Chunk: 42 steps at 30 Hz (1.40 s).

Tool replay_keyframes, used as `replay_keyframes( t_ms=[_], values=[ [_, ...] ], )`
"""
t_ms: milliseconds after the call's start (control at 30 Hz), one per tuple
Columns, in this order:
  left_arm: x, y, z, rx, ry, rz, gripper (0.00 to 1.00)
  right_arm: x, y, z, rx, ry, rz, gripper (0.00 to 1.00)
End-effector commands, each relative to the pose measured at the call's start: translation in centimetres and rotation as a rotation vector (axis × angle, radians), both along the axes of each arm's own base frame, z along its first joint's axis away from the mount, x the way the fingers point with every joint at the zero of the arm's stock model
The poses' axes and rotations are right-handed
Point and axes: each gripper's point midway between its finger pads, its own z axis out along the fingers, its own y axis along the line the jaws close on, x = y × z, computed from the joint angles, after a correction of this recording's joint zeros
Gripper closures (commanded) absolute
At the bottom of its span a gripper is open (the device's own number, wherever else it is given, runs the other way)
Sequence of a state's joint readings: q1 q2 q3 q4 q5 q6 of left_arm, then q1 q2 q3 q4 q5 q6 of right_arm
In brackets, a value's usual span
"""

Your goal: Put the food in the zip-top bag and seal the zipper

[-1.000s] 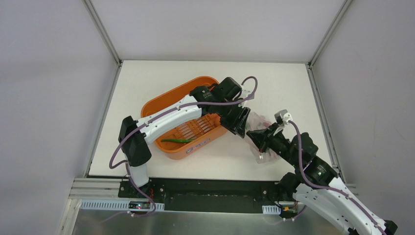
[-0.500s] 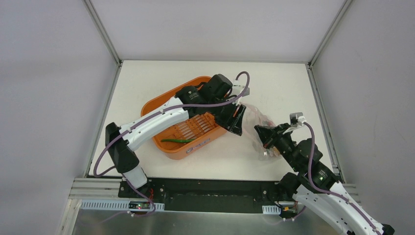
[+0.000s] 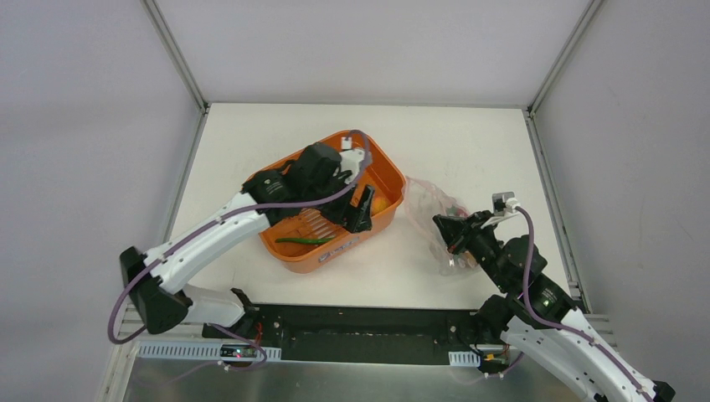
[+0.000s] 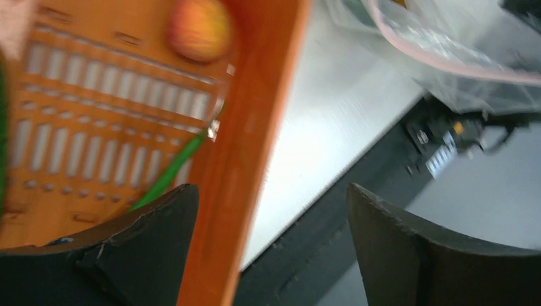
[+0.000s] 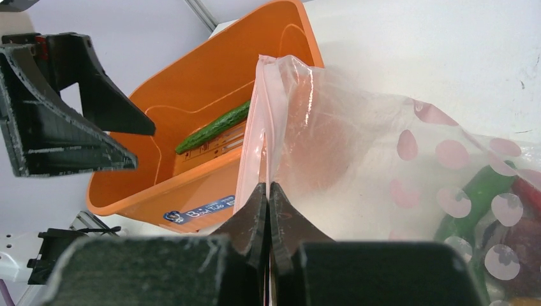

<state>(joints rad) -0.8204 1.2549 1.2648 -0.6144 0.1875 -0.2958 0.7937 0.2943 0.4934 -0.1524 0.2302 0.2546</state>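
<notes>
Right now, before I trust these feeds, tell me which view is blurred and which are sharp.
Left wrist view: motion-smeared throughout, the orange tub wall and the round orange piece soft-edged. Right wrist view: crisp on the zip-top bag and its zipper; the right tool close up is dark. Top external view: sharp, evenly lit, only faint shadows.

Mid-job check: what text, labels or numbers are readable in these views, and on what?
Blue script sticker on the orange tub side wall, right wrist view: looks like "B... Tub"; first word too blurred to read.
Same sticker, top view: too small to read.
On the zip-top bag: pink dots only, no text.
</notes>
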Motion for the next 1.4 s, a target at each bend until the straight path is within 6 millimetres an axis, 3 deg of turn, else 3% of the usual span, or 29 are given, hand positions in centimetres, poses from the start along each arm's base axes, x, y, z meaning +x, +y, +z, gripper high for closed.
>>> replay_keyframes(
  t_ms=[0, 133, 333, 500, 633, 733, 967, 1000, 1100, 1367],
  values=[
    [3.7, 4.2, 0.6, -0.021, -0.173, 0.218, 0.08, 0.1, 0.8, 0.8, 0.035, -0.039, 0.027, 1.0],
    [5.6, 7.4, -0.1, 0.02, -0.261, 0.333, 0.02, 0.3, 1.0, 1.2, 0.063, -0.067, 0.027, 1.0],
    [8.7, 9.7, -1.4, 0.104, -0.317, 0.375, 0.01, 0.1, 0.9, 0.2, 0.064, -0.068, 0.028, 1.0],
    [11.5, 11.1, -5.2, 0.204, -0.181, 0.404, 0.01, 0.0, 0.7, -0.2, 0.07, -0.074, 0.027, 1.0],
    [13.3, 11.5, -8.9, 0.295, -0.117, 0.41, 0.01, 0.0, 0.7, 0.6, 0.101, -0.105, 0.028, 1.0],
    [14.4, 12.2, -10.5, 0.343, -0.11, 0.422, 0.02, 0.0, 0.8, 1.1, 0.101, -0.105, 0.028, 1.0],
    [15.1, 13.9, -12.6, 0.514, -0.098, 0.353, 0.03, 0.0, 0.8, 2.2, 0.101, -0.12, 0.036, 1.0],
    [15.2, 14.1, -12.9, 0.527, -0.101, 0.338, 0.03, 0.2, 0.5, 2.1, -0.061, -0.236, 0.052, 1.0],
    [15.3, 14.5, -13.4, 0.588, -0.073, 0.281, 0.03, 0.1, 0.5, 2.6, -0.089, -0.271, 0.063, 1.0],
    [14.9, 15.1, -16.2, 0.689, 0.002, 0.188, 0.13, 0.0, 0.4, 2.5, -0.109, -0.278, 0.071, 1.0]
  ],
)
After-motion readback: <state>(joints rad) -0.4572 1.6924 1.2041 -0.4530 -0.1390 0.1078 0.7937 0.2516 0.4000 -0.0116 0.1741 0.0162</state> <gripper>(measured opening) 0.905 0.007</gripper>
